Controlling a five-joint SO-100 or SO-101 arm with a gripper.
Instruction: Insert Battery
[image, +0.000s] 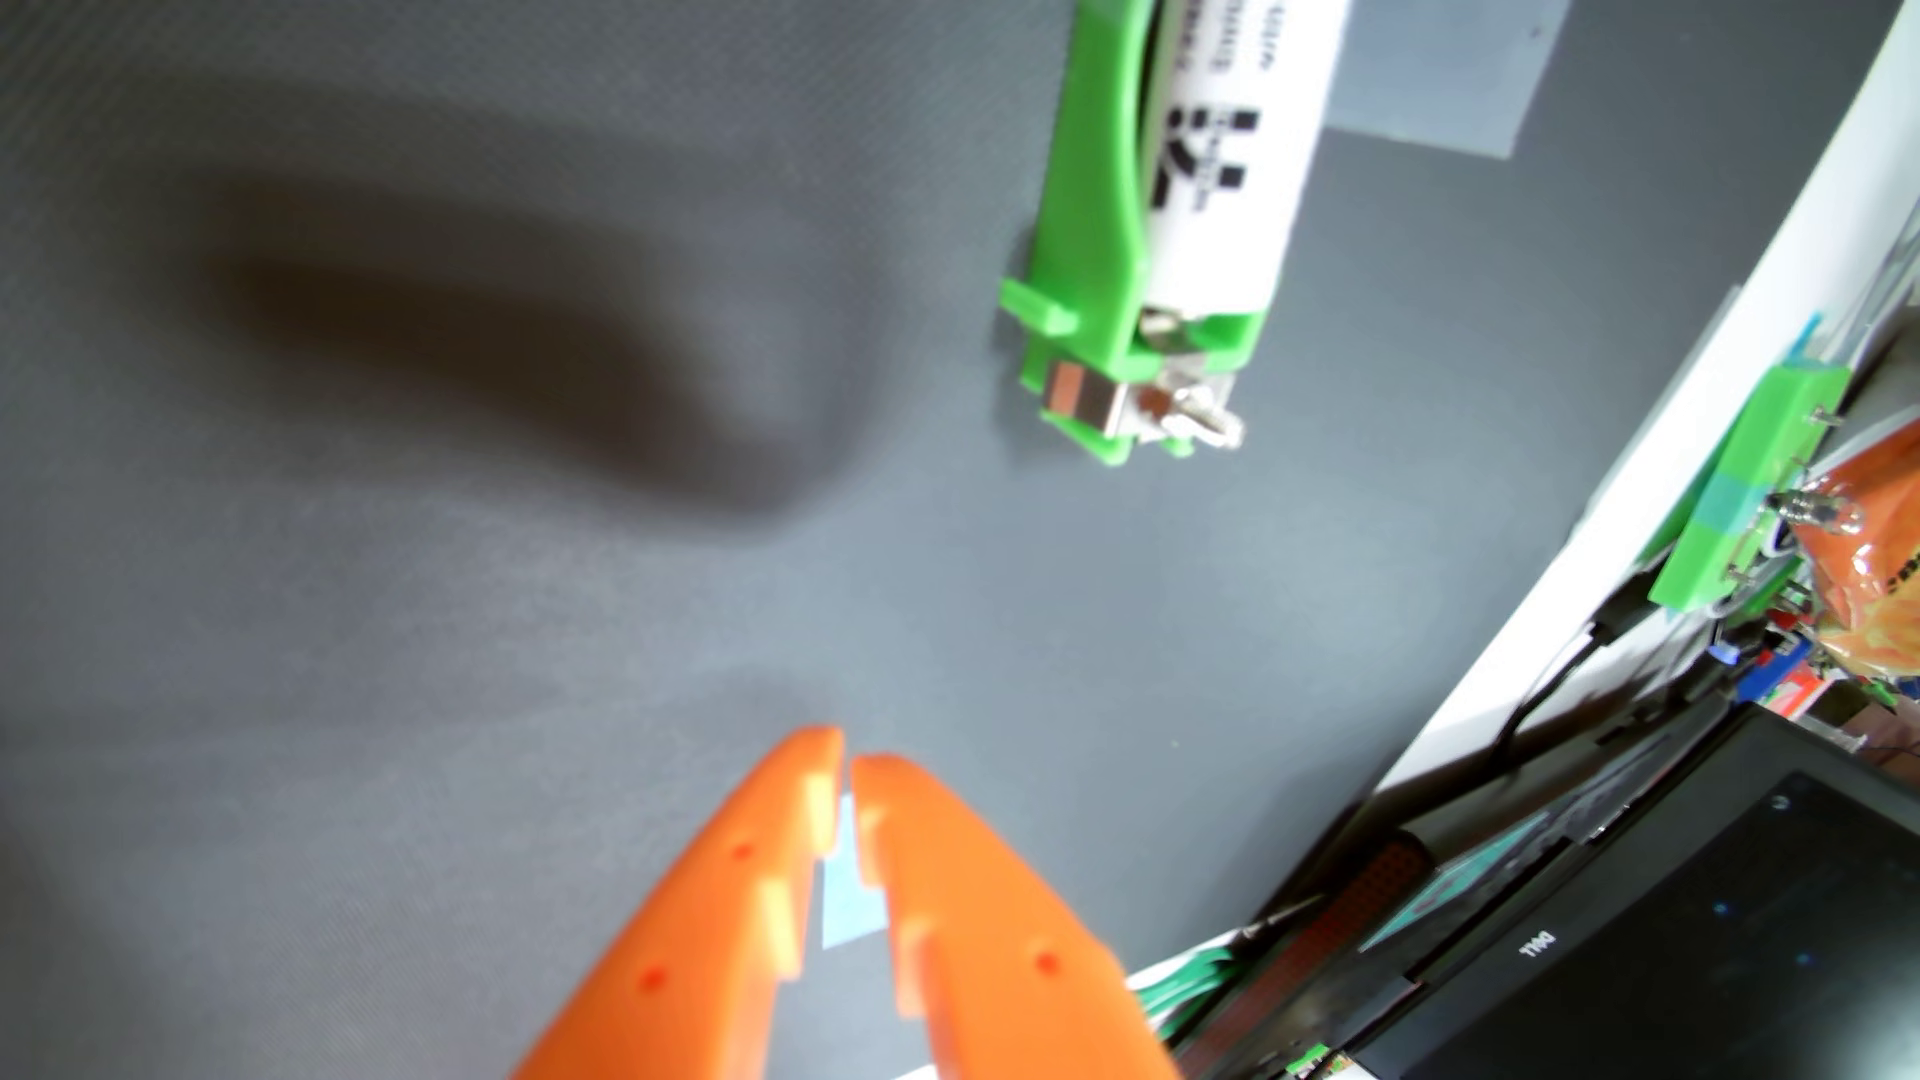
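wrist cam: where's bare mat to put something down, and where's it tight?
Free: the wide grey mat left of the green holder with the white battery, and the strip between that holder and the orange gripper. Crowded: the right edge, with a second green part, cables and a Dell screen.

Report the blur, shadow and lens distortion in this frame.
Wrist view: the orange gripper is soft with blur; a broad dark shadow crosses the grey mat; the battery print smears; the white table edge bows, suggesting a wide lens.

dark grey mat (436, 644) | black Dell monitor (1662, 935) lower right | orange packet (1870, 561) right edge | pale tape patch (1455, 83) top
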